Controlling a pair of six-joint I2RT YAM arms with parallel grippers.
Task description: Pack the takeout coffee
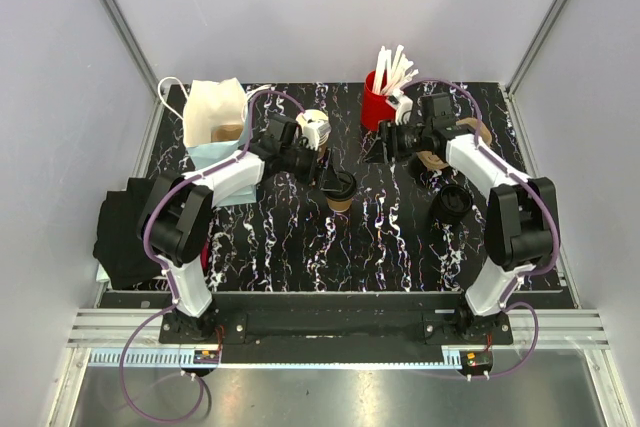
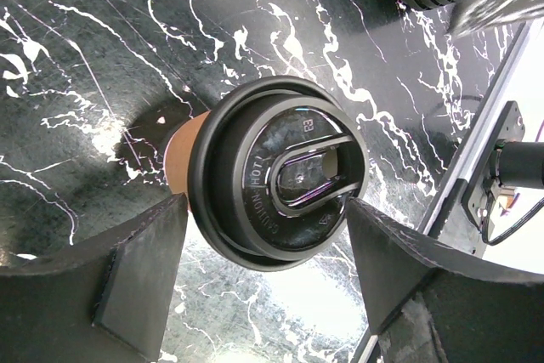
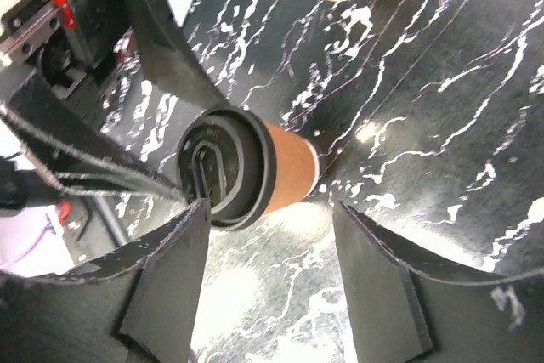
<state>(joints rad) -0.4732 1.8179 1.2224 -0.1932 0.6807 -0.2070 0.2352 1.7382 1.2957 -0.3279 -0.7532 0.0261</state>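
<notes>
The takeout coffee [image 1: 341, 192], a brown paper cup capped with a black lid, stands upright in the middle of the marbled table [image 1: 290, 237]. My left gripper [image 1: 326, 179] hovers at its upper left, open. In the left wrist view the lid [image 2: 280, 180] fills the centre and both fingers [image 2: 140, 278] flank its near edge; no grip shows. My right gripper [image 1: 376, 153] hangs open a little to the cup's upper right. From the right wrist the cup [image 3: 255, 167] lies beyond its spread fingers [image 3: 382, 282], with nothing between them.
A cream paper bag [image 1: 215, 112] stands open at the back left. A red cup of white sticks [image 1: 385, 97] is at the back centre. Brown cups [image 1: 440, 159] and a stack of black lids [image 1: 452, 203] sit under the right arm. A black cloth [image 1: 125, 227] lies at the left edge.
</notes>
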